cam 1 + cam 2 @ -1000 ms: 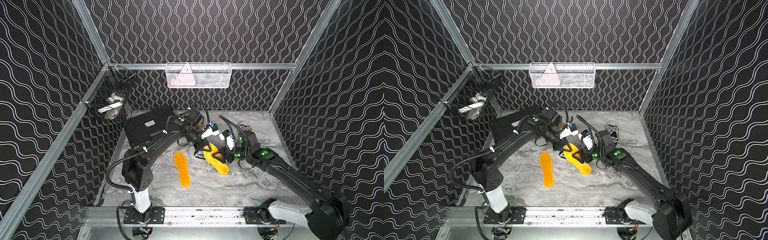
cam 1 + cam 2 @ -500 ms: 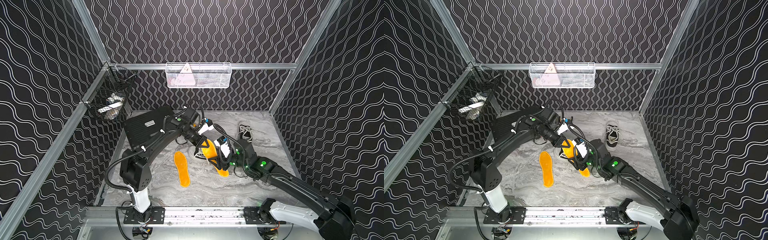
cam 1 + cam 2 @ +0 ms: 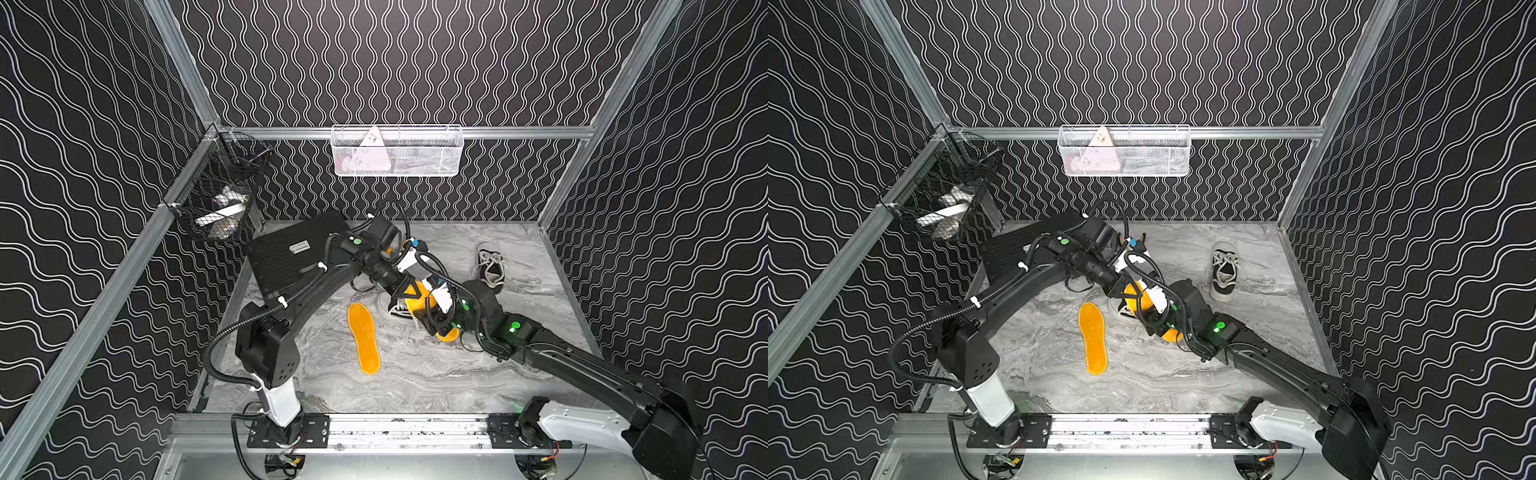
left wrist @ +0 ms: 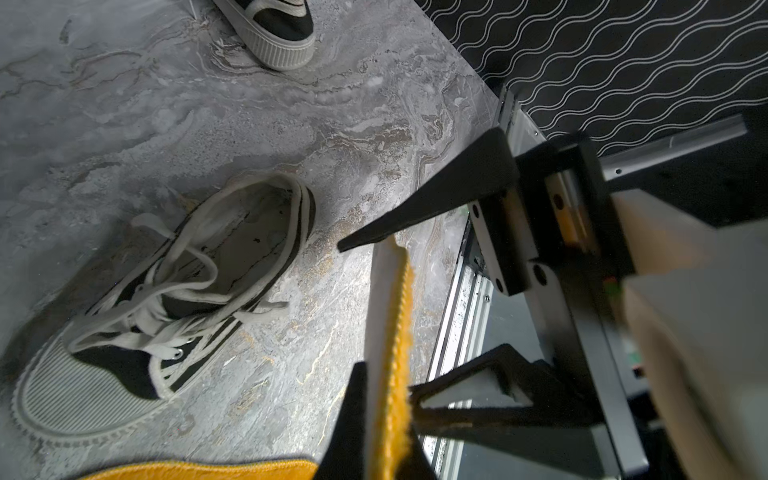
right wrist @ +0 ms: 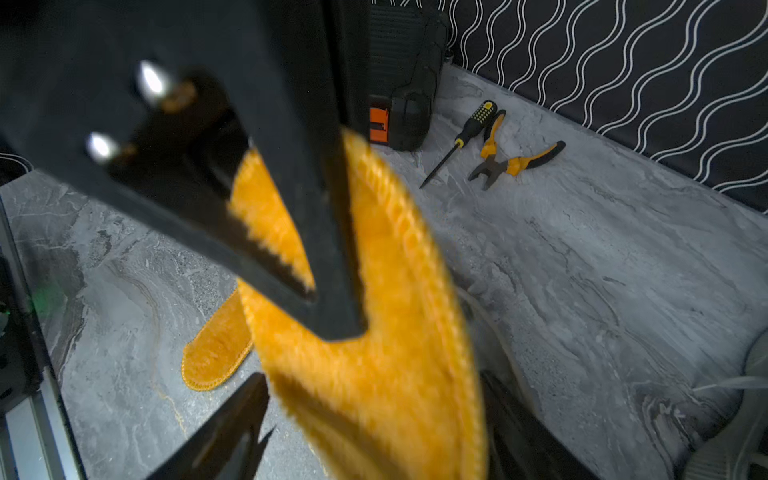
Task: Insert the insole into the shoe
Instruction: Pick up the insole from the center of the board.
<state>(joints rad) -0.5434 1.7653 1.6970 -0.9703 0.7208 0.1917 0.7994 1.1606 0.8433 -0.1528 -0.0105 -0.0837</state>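
Note:
My left gripper is shut on the edge of an orange insole, which hangs above a black-and-white laced shoe. The shoe lies on the marble table with its mouth open; both top views show its toe under the two grippers. My right gripper is open, its fingers standing at either side of the insole. Whether they touch it I cannot tell. A second orange insole lies flat on the table, left of the shoe.
A second shoe stands at the back right. A black case lies at the back left, with a screwdriver and pliers beside it. A white basket and a black basket hang on the walls.
My right gripper has turned beside the held insole, and its jaws have spread wider. The left gripper keeps its hold and has raised the insole slightly.

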